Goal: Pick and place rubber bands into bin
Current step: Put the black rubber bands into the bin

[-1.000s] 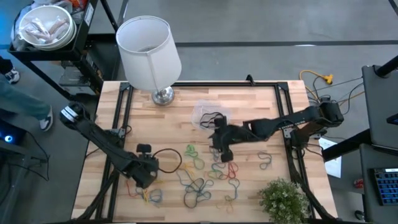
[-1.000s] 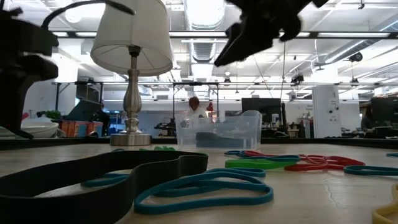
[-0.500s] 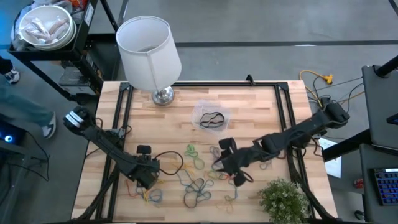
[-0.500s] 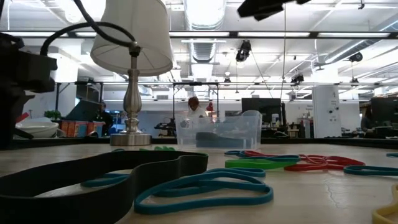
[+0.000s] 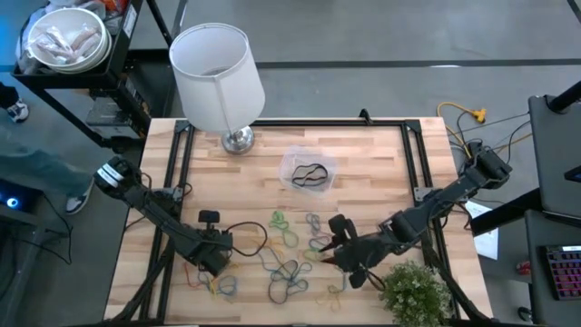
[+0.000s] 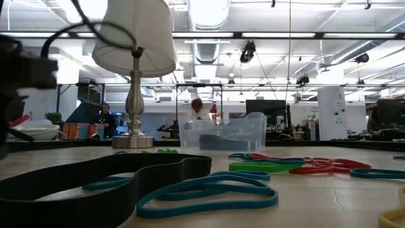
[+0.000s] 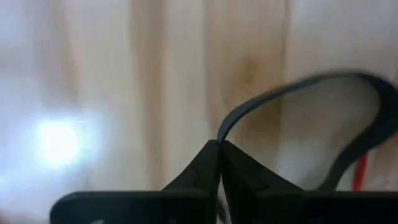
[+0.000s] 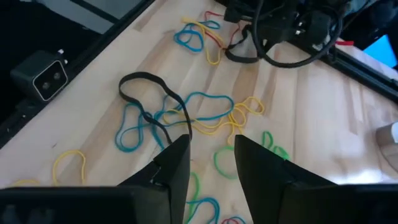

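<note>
Picking step: the left gripper (image 7: 219,149), jaws clenched on a black band (image 7: 311,99), must lift toward the bin (image 5: 309,170); the right gripper (image 8: 211,152) hovers, jaws parted, over loose bands (image 8: 186,118).

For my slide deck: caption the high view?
Left gripper low and right gripper higher over scattered rubber bands; bin behind.
</note>
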